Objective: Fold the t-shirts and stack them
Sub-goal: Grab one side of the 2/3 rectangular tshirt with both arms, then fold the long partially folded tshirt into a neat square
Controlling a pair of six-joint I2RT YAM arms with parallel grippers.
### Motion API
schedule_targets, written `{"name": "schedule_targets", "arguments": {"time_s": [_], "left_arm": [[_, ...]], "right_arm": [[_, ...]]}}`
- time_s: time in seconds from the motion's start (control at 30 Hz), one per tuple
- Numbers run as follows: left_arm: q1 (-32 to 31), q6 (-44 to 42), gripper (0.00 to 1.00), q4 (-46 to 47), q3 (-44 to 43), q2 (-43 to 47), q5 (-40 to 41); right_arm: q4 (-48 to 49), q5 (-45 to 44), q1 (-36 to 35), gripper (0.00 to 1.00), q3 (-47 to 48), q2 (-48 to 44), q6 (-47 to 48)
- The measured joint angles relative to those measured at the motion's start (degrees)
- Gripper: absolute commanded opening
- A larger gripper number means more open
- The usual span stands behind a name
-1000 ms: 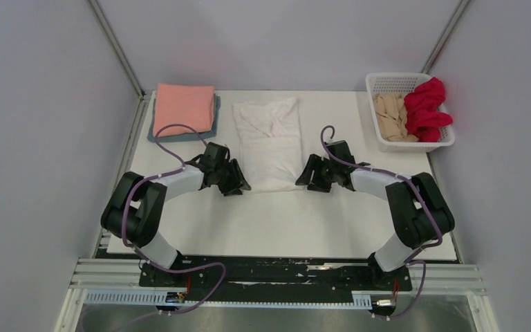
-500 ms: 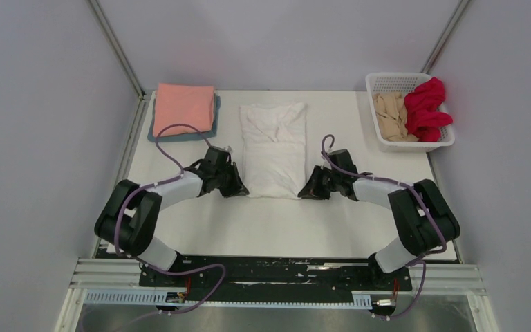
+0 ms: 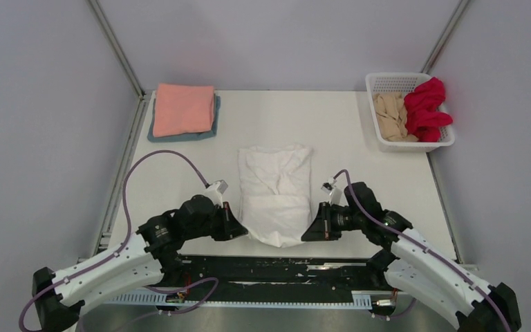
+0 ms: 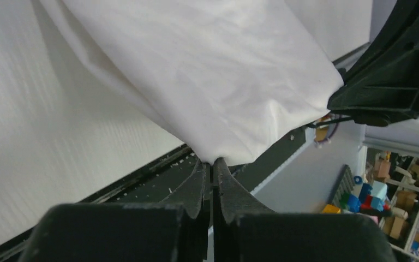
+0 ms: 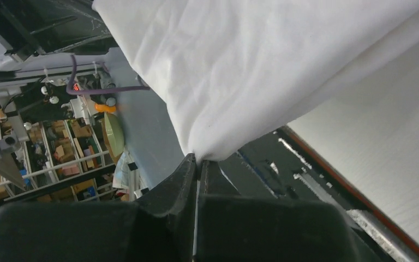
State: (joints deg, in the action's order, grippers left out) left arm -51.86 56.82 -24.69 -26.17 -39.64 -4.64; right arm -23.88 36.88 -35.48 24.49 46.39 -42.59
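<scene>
The white t-shirt (image 3: 276, 190) lies lengthwise in the middle of the table, its near end drawn to the front edge. My left gripper (image 3: 240, 232) is shut on the shirt's near left corner (image 4: 218, 155). My right gripper (image 3: 311, 233) is shut on the near right corner (image 5: 202, 153). Both wrist views show white cloth pinched at the fingertips and sagging over the table's edge. A folded salmon pink t-shirt (image 3: 184, 108) rests on a folded grey-blue one (image 3: 216, 123) at the back left. The red t-shirt (image 3: 426, 107) and the beige one (image 3: 390, 116) sit crumpled in the basket.
The white lattice basket (image 3: 387, 83) stands at the back right corner. The black rail (image 3: 276, 271) with the arm bases runs along the near edge. Grey walls close in both sides.
Both grippers closed on the white shirt's near corners and pulled it toward the front edge. The arms swung from mid-table to higher and near; the shirt slid forward.
</scene>
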Motion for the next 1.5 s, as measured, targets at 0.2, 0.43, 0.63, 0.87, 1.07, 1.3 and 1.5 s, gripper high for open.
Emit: {"name": "schedule_targets", "arguments": {"time_s": [0.2, 0.43, 0.63, 0.87, 1.07, 1.3, 1.5], "left_arm": [[-4.55, 2.05, 0.0, -7.89, -4.31, 6.84, 3.63], [-3.98, -0.85, 0.0, -11.96, -17.75, -0.94, 18.93], [6.6, -5.07, 0.0, -9.35, -25.31, -11.67, 22.73], [17.33, -9.62, 0.0, -3.21, -30.99, -27.58, 15.47], [22.45, -12.44, 0.0, -1.07, -37.92, -39.95, 9.86], [26.38, -14.82, 0.0, -0.85, -45.48, -52.35, 6.34], [28.74, -16.28, 0.04, -1.51, -51.43, -61.33, 3.15]], "right_arm": [[-7.61, -0.33, -0.72, 0.01, 4.11, -10.29, -2.16], [-9.53, -11.23, 0.42, 0.0, 17.16, -0.15, -0.28], [-7.19, -20.35, 3.87, 0.0, 24.48, 10.58, 1.4], [-2.29, -19.74, 11.58, 0.0, 24.81, 18.23, 1.77], [1.84, -16.61, 15.82, 0.0, 26.34, 25.86, 2.34], [5.92, -12.87, 19.21, 0.02, 29.57, 36.92, 2.43], [7.52, -11.43, 20.76, 0.07, 33.59, 44.52, 3.28]]}}
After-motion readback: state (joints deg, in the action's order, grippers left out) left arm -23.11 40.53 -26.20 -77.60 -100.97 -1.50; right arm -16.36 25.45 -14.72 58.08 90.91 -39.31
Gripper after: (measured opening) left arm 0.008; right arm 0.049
